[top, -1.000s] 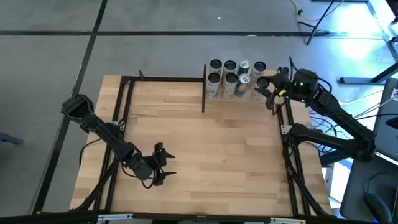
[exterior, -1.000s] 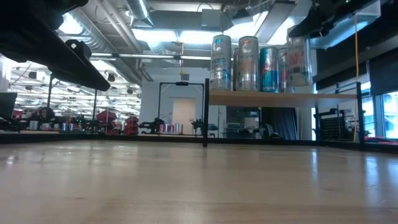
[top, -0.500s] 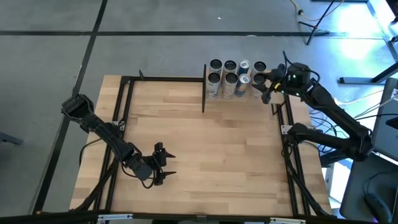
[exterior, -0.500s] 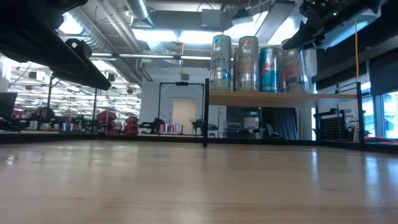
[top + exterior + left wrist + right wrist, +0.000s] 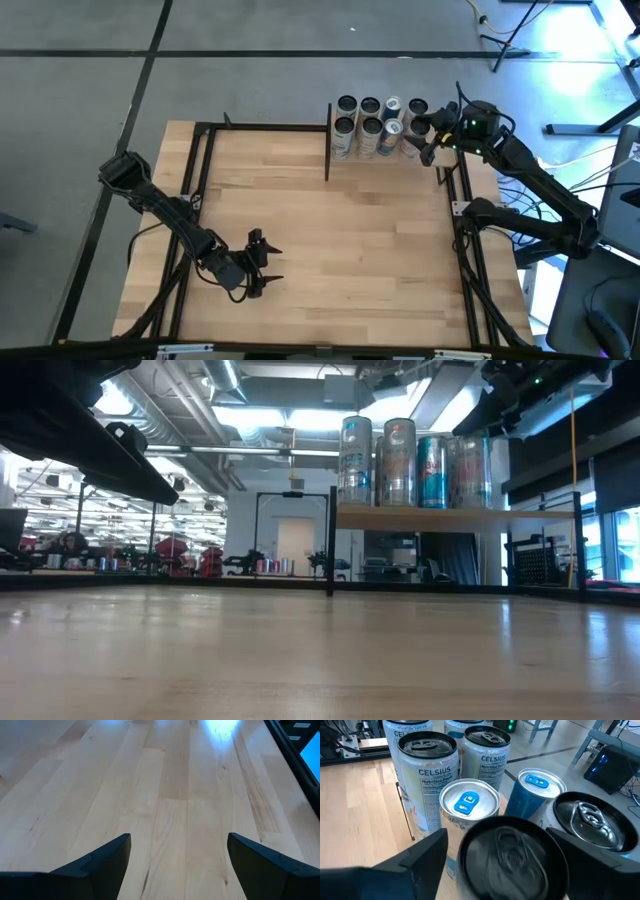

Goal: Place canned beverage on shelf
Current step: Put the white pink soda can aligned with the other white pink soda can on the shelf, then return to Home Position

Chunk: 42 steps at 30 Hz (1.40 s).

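Note:
Several cans stand upright in two rows on the small raised shelf at the table's far right. A dark-topped can stands at the right end of the near row; the low view shows it with its base on the shelf board. My right gripper is open above the shelf, one finger on either side of this can. A gap shows between one finger and the can. My left gripper is open and empty, low over the table's near left.
A black post marks the shelf's left end, and thin black rails run along the table's edges. Bare tabletop lies between the two arms. Two blue-tabbed cans stand just beyond the dark-topped one.
My right gripper has carried the dark-topped can toward the far edge and the other cans, then down. The can was lifted above the shelf board a second ago and now stands on it at the right end of the row.

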Tool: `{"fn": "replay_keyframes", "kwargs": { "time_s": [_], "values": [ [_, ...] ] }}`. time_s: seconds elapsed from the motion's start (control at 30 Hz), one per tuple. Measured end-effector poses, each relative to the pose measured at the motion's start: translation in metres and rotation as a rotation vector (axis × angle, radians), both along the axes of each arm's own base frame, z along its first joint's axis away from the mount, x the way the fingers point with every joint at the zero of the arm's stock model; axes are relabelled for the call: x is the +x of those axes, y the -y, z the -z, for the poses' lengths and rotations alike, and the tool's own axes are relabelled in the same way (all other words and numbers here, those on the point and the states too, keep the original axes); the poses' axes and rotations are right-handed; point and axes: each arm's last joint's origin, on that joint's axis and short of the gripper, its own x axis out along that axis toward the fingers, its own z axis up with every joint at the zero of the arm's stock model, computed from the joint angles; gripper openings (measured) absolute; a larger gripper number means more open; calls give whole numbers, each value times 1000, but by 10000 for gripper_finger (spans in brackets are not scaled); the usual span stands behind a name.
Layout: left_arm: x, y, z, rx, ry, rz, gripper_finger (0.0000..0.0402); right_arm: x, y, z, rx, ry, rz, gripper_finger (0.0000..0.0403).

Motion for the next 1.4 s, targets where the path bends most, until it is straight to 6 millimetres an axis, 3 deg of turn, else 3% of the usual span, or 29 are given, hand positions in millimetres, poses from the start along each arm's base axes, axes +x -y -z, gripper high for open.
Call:
{"fn": "replay_keyframes", "kwargs": {
  "time_s": [0.2,0.47,0.6,0.73,0.9,1.03,1.17,1.27,1.4],
  "values": [
    [0,0,0,-1,0,-1,312,-1,-1,-3,-8,0,13,335],
    [4,-2,-2,-23,25,-17,312,-12,-14,-51,-5,70,7,334],
    [10,-5,-6,-15,62,-1,312,-9,-24,-57,141,165,-127,318],
    [18,-15,-14,17,96,20,299,11,-43,-34,258,111,-298,263],
    [21,-37,-32,42,117,47,255,37,-70,9,253,30,-334,159],
    [11,-58,-48,109,78,39,197,50,-95,38,214,11,-396,79],
    [-9,-82,-48,125,66,5,130,56,-118,56,190,42,-477,18],
    [-28,-101,-34,92,81,-18,86,57,-130,68,178,45,-524,5],
    [-51,-121,-15,22,153,-28,46,57,-142,81,172,67,-574,18]
  ]
}}
